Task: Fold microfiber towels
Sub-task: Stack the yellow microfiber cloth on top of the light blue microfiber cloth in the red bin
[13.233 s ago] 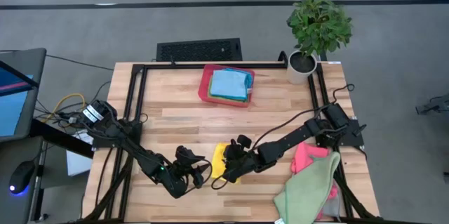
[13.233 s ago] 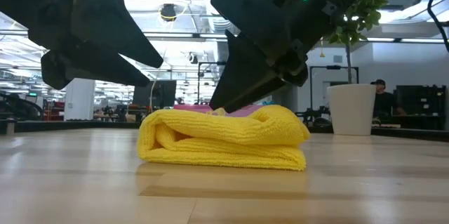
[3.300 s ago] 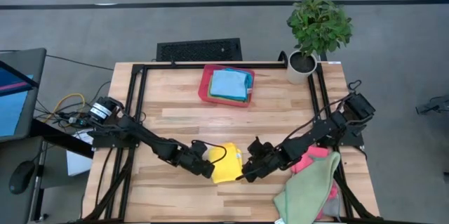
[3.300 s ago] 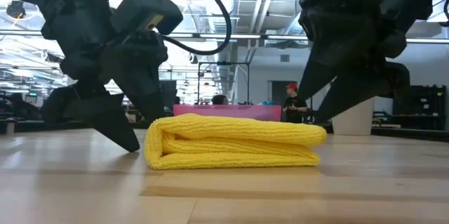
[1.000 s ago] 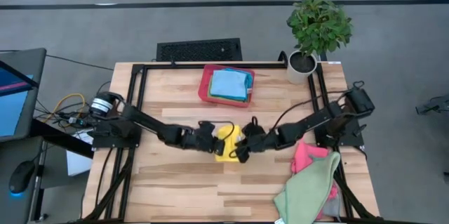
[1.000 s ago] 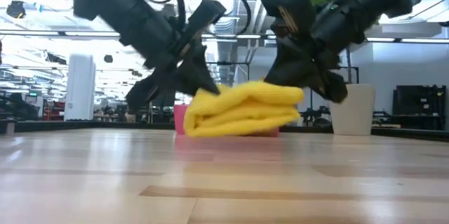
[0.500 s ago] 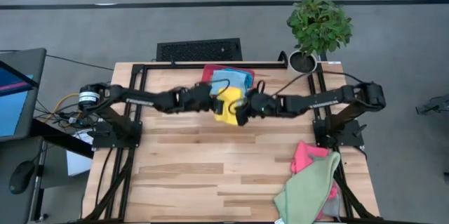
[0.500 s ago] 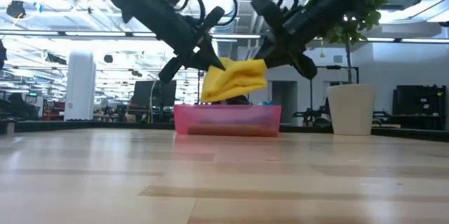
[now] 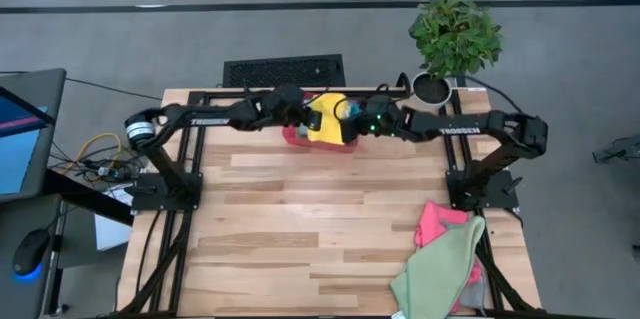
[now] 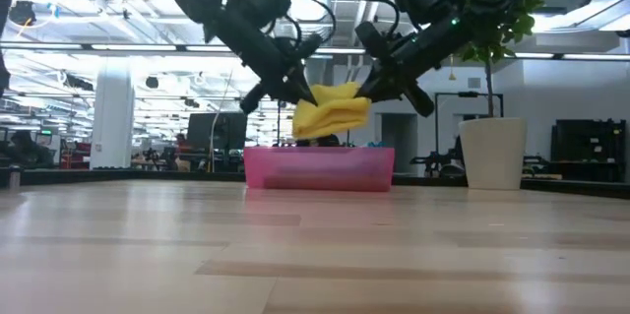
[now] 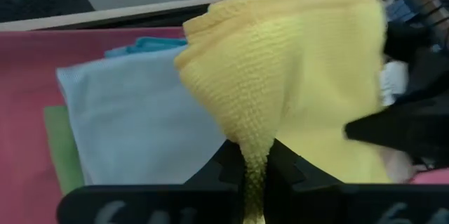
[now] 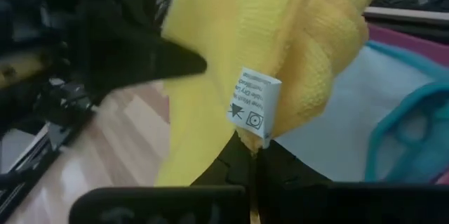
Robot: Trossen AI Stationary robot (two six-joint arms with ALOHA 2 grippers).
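The folded yellow towel (image 9: 327, 119) hangs above the red tray (image 10: 318, 168), pinched closed at opposite edges by the left hand (image 9: 302, 116) and right hand (image 9: 352, 120). It looks light, soft and floppy; I judge edge grips at 2 sides keep the fold together.

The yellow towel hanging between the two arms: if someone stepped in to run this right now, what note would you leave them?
Left gripper: shut on the folded yellow towel, at its left edge.
Right gripper: shut on the same towel, at its right edge.
The towel hangs in the air above the red tray at the far side of the table; it does not rest in the tray.
Already in the tray: a light blue towel on a green one.
Done: yellow towel folded.
Left: lower it onto the stack, let go, then fold the pink towel and the green towel lying unfolded at the near right corner.
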